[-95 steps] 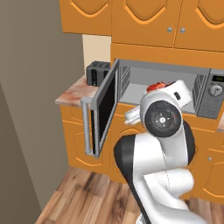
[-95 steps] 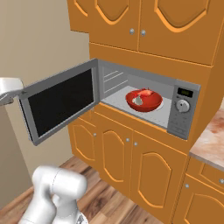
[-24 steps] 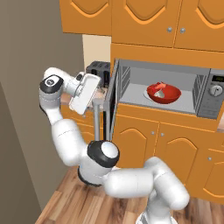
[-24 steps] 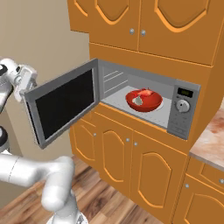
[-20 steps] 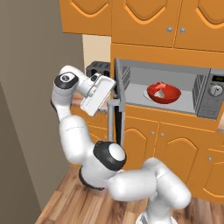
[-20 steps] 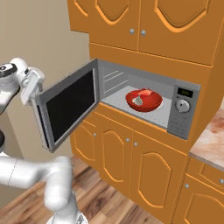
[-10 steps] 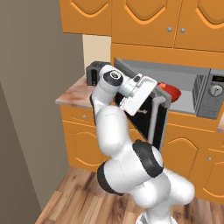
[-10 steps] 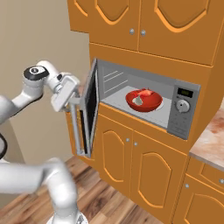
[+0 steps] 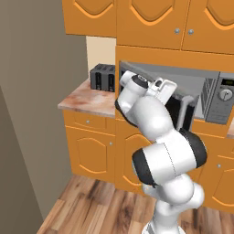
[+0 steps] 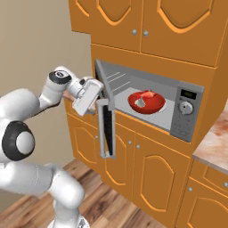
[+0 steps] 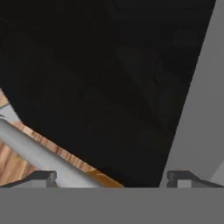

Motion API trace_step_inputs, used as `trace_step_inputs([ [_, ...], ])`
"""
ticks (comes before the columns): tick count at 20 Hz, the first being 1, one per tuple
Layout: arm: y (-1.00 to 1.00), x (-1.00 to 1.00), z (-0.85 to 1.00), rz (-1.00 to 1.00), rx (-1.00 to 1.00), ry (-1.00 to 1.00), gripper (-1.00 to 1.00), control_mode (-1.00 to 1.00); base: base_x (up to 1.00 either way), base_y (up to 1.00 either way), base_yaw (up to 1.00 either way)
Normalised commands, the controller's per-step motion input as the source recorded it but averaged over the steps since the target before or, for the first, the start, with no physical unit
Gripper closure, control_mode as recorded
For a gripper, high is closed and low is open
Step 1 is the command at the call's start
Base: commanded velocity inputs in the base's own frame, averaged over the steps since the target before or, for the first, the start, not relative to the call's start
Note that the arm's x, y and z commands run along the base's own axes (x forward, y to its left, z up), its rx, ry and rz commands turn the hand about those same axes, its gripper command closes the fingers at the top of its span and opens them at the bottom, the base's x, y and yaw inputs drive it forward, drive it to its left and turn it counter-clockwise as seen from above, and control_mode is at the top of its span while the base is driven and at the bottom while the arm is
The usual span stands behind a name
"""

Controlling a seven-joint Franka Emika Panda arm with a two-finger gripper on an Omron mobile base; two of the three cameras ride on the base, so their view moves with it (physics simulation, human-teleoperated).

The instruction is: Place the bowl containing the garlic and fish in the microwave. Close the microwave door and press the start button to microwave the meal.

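Observation:
The red bowl (image 10: 147, 103) sits on the turntable inside the microwave (image 10: 178, 95), holding the whitish garlic (image 10: 140, 102) and the red-orange fish (image 10: 150, 94). The microwave door (image 10: 106, 127) stands about half shut, seen edge-on in the right base view. My gripper (image 10: 99, 98) presses against the door's outer face, open, with nothing between its fingers. From the hand view, the door's dark glass (image 11: 100, 78) is right in front, its silver frame (image 11: 201, 109) at the right and the bar handle (image 11: 35, 153) at the lower left. My gripper (image 9: 175, 93) also lies against the door (image 9: 177, 112) in the left base view.
The control panel (image 10: 187, 113) with its round knob is on the microwave's right side. A black toaster (image 9: 104, 77) stands on the counter (image 9: 87, 100) left of the microwave. Orange cabinets run above and below, and wooden floor (image 9: 91, 205) lies in front.
The arm has swept right, pushing the door from wide open to about half shut. The bowl has stayed put inside the microwave.

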Motion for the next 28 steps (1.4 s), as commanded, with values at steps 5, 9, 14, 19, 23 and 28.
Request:
trace_step_inputs([
  [5, -0.01, 0.92, -0.29, -0.03, 0.00, 0.00, -1.00, -1.00, 0.00, 0.00, 0.00],
  [9, -0.11, 1.00, -0.16, -0.03, 0.00, 0.00, -1.00, -1.00, 0.00, 0.00, 0.00],
  [14, -0.47, 1.00, -0.15, -0.01, 0.03, 0.00, -1.00, -1.00, 0.00, 0.00, 0.00],
  [19, -0.72, 1.00, -0.33, 0.05, 0.11, -0.04, -1.00, -1.00, 0.00, 0.00, 0.00],
  [23, -0.83, 0.99, -0.34, 0.18, 0.15, -0.09, -1.00, -1.00, 0.00, 0.00, 0.00],
  [28, -0.84, 0.68, -0.31, 0.29, 0.16, -0.11, -1.00, -1.00, 0.00, 0.00, 0.00],
])
